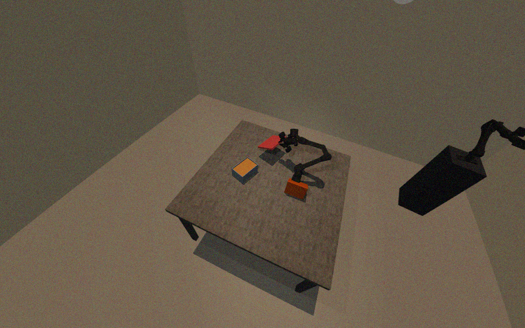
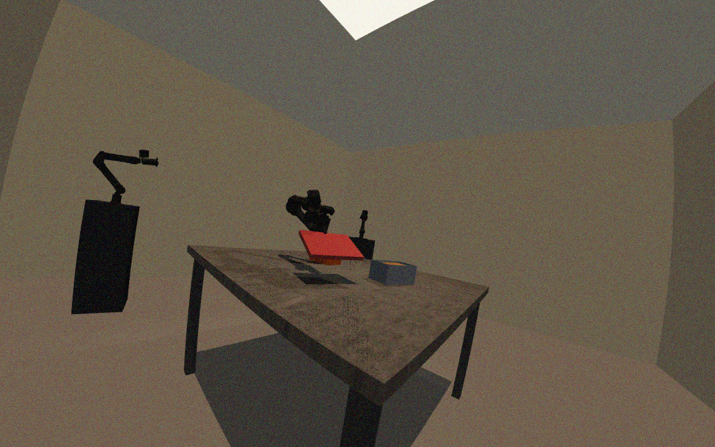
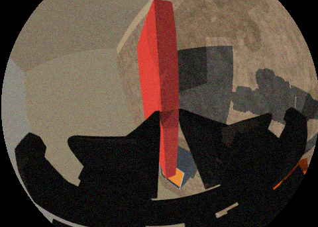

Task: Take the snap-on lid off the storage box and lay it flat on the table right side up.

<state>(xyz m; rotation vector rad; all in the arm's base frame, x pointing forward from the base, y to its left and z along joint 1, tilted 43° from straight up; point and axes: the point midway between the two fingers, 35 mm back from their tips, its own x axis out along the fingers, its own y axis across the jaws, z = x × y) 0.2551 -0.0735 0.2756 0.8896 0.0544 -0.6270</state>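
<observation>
The red lid (image 1: 269, 142) (image 2: 331, 244) (image 3: 168, 61) is held in the air above the table (image 1: 231, 216) (image 2: 404, 333), tilted, with its shadow on the table top below it. My gripper (image 1: 281, 141) (image 3: 168, 114) is shut on one edge of the lid; in the exterior view the fingertips are hidden behind the lid. The storage box (image 1: 244, 176) (image 2: 392, 273) (image 3: 187, 161) is blue-grey with an orange top surface inside its rim. It stands upright on the table, apart from the lid, and the lid is off it.
An orange block (image 1: 296, 190) (image 2: 325, 261) stands at the base of my arm. Beyond the table, a black pedestal (image 1: 440, 183) (image 2: 105, 255) carries another dark arm. A second dark pedestal (image 2: 365, 248) with an arm shows behind the table in the exterior view.
</observation>
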